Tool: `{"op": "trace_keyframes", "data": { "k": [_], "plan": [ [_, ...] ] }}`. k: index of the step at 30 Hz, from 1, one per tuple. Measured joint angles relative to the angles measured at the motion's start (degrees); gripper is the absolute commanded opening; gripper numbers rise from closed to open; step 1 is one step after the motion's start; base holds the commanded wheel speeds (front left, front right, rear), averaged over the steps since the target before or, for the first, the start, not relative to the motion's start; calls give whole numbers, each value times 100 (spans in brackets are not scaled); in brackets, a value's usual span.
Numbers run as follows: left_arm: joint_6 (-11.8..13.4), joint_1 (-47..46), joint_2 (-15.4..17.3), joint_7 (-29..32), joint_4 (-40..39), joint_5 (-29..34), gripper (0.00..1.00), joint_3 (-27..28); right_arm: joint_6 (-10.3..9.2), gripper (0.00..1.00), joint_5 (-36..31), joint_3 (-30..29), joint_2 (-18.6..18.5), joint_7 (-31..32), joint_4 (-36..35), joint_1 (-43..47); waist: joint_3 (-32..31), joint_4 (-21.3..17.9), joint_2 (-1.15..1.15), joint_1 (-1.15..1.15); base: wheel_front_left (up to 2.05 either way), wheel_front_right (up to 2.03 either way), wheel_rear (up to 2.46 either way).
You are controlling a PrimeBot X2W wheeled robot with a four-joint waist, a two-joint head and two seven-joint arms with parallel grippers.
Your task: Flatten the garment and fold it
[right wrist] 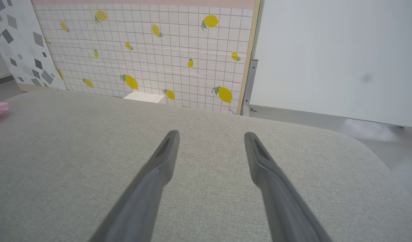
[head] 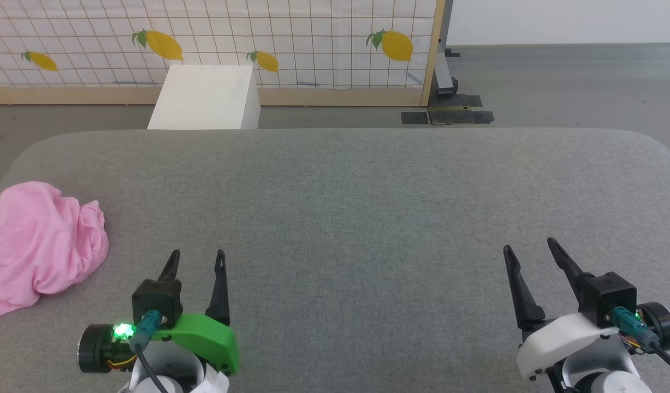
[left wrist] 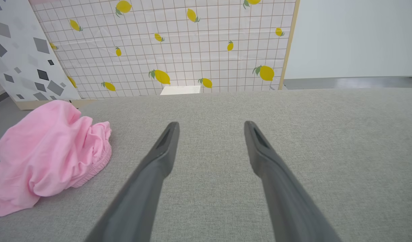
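Lying crumpled left of the spread, empty left gripper (head: 197,261), the garment (head: 37,243) looks soft, limp; pinch its elastic band (left wrist: 93,168)

garment (head: 37,245) bunched, table's (head: 340,191) far left | both end effectors (fingers spread) empty

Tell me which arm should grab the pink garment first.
Left, likely. The garment lies bunched at the far left, near the open left claw; the open right claw is far across the grey surface.
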Motion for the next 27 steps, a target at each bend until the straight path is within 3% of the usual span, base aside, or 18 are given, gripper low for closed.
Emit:
{"op": "trace_keyframes", "data": {
  "k": [27],
  "plan": [
    [129, -148, 16, -321, 274, -160, 100, -250, 0, 100, 122, -122, 0, -233, 122, -1, -16, 22, 0, 0, 0, 0, 0]
  ]
}}
